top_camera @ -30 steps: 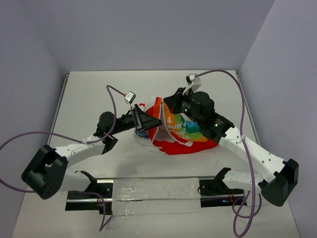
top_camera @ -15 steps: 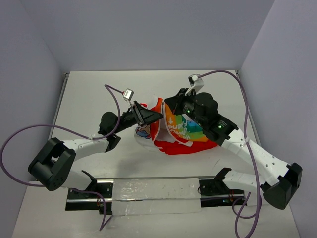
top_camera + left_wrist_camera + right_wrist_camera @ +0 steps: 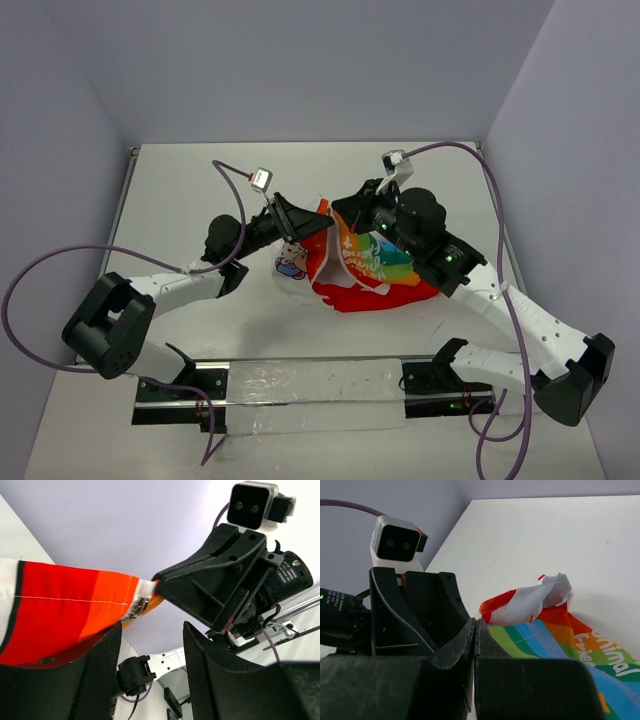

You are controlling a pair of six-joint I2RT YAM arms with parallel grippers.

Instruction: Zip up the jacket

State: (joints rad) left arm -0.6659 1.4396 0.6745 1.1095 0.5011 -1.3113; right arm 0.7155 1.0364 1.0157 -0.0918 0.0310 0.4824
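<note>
The jacket (image 3: pixel 365 268) lies bunched at mid-table, rainbow stripes up, with a white printed panel (image 3: pixel 291 266) at its left. My right gripper (image 3: pixel 338 213) is shut on the jacket's front edge; in the right wrist view its jaws (image 3: pixel 476 623) pinch a sliver of orange cloth beside the striped fabric (image 3: pixel 555 635). In the left wrist view the red-orange edge (image 3: pixel 65 605) is stretched taut, and a metal zipper slider (image 3: pixel 139 605) hangs just short of the right gripper (image 3: pixel 159 582). My left gripper (image 3: pixel 152 630) stands open just under that edge, nothing between its fingers (image 3: pixel 100 675).
A metal rail with a clear plate (image 3: pixel 310 388) runs along the near edge between the arm bases. Purple cables (image 3: pixel 40 270) loop off both arms. Grey walls close the table (image 3: pixel 200 180) on three sides.
My left gripper has moved away from the bases and up to the jacket's lifted edge. The white printed panel now shows more. My right gripper has held its grip.
</note>
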